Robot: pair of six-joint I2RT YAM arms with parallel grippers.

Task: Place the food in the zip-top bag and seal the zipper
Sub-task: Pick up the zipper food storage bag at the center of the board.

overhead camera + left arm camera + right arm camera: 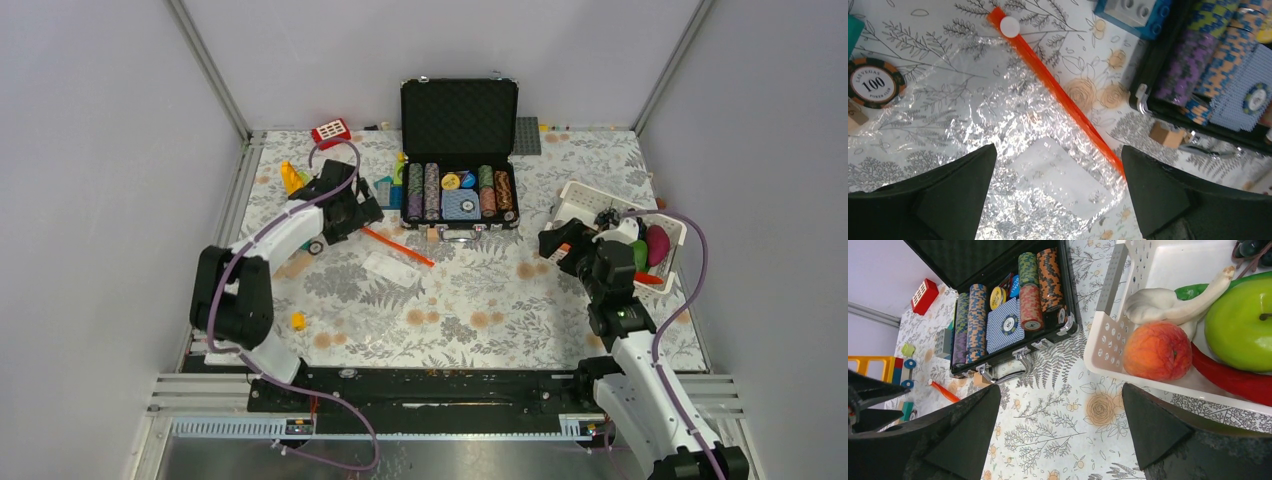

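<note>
Left gripper (1058, 150): jaws spread over zip-top bag (998, 115); should lift its mouth by the zipper (1058, 90).
Right gripper (1060, 387): jaws spread; best to grasp the peach (1158, 351) squarely.

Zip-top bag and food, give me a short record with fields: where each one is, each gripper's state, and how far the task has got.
zip-top bag: lies flat on the table, no food inside
zipper: along the bag's mouth; open or sealed, cannot tell
food: in the white basket, on the right side
left gripper: open, empty, over the bag
right gripper: open, empty, near the basket
progress: no food in the bag yet
</note>
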